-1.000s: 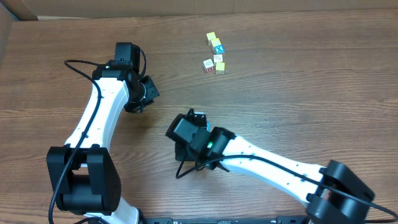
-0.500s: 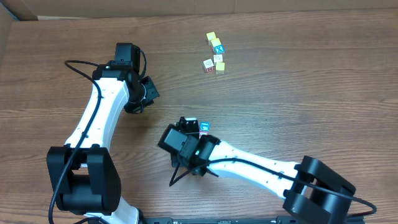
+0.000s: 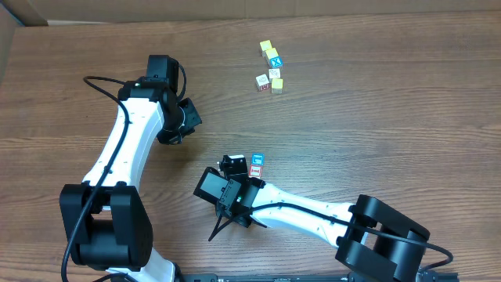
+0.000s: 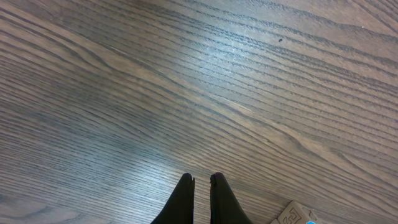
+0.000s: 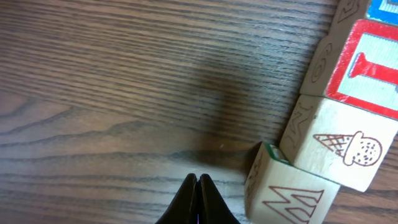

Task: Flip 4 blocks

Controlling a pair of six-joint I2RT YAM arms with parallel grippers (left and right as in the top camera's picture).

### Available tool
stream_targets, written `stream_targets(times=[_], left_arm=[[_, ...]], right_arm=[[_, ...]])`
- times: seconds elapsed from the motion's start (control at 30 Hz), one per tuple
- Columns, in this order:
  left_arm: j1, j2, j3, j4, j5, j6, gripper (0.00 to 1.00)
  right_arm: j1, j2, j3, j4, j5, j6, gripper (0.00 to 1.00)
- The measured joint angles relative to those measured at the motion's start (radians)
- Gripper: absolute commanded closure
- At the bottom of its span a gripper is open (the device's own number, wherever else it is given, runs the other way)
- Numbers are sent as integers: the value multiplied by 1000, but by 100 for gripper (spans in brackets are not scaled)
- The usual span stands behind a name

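Jaws on right arm clenched tip to tip, empty, low over bench, just beside M block. M block touches ice-cream block; red-faced block and blue-faced block continue the row, around bench centre. Left jaws clenched, empty, over bare wood left of centre. Separate cluster of cubes sits near far edge, well apart.
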Motion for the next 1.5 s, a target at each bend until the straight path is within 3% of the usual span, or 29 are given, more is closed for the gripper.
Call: stream_targets(times=[1.1,1.3,1.5], left_arm=[[0,0,0,-1,0,4,96],[-41,0,0,69,44,106,96],[-154,6,0,146,129,248,96]], right_arm=[[-14,2,26,-87,56,0,96],[-14,-15,112,-221,55,21,96],[-28,-109,135,-417,51,185,96]])
